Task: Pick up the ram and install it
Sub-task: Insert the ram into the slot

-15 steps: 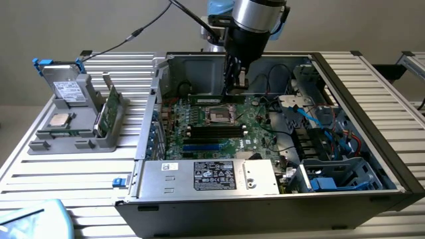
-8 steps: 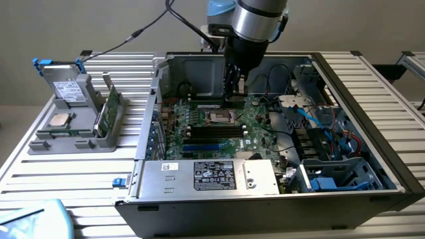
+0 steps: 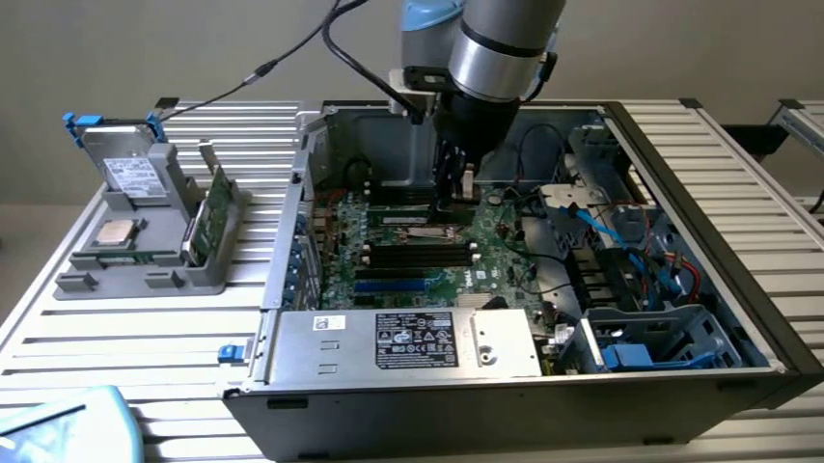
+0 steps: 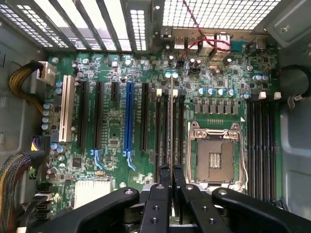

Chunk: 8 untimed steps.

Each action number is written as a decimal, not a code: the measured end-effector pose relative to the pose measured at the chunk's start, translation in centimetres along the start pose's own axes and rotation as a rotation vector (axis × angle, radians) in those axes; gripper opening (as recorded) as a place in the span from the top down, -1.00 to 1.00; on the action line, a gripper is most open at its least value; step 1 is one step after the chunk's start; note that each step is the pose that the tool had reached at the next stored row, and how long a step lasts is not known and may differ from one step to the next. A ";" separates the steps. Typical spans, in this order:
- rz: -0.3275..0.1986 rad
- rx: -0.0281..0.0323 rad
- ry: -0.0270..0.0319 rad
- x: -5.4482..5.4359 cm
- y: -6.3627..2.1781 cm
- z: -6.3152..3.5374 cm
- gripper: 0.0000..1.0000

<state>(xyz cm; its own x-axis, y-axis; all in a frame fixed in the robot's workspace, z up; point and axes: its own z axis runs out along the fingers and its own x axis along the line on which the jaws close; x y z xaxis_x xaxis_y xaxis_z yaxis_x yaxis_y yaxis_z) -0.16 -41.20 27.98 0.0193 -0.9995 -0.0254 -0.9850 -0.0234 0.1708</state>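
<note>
The gripper (image 3: 453, 188) hangs inside the open computer case (image 3: 759, 318), clamped shut on the ram (image 4: 171, 121). It holds the stick upright on its thin edge, I'd say so the contacts face the motherboard (image 3: 425, 265). The ram runs lengthwise along the black memory slots (image 4: 158, 131), just beside the empty CPU socket (image 4: 214, 155); whether it touches a slot I cannot tell. At nine o'clock in the exterior view, a grey holder (image 3: 142, 260) on the counter (image 3: 129, 386) props the larger green card (image 3: 206, 217)
</note>
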 end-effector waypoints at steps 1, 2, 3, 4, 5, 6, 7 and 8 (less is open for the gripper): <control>0.000 0.0001 -0.0002 0.1 -0.03 0.18 0.73; 0.000 0.0001 -0.0003 0.3 -0.06 0.36 0.73; 0.000 0.0001 -0.0002 0.4 -0.09 0.53 0.73; 0.000 0.0001 0.0000 0.5 -0.13 0.70 0.73; 0.000 0.0000 0.0000 0.6 -0.18 0.87 0.73; 0.000 0.0000 0.0000 0.7 -0.26 1.03 0.73; 0.001 0.0001 -0.0002 0.7 -0.34 1.17 0.73; 0.001 0.0001 -0.0004 0.8 -0.40 1.26 0.73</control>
<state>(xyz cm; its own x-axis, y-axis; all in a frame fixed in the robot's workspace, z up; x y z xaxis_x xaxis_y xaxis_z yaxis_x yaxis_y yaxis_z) 0.03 -41.91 26.65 0.0180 -0.9995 -0.0256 -0.9851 -0.0221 0.1707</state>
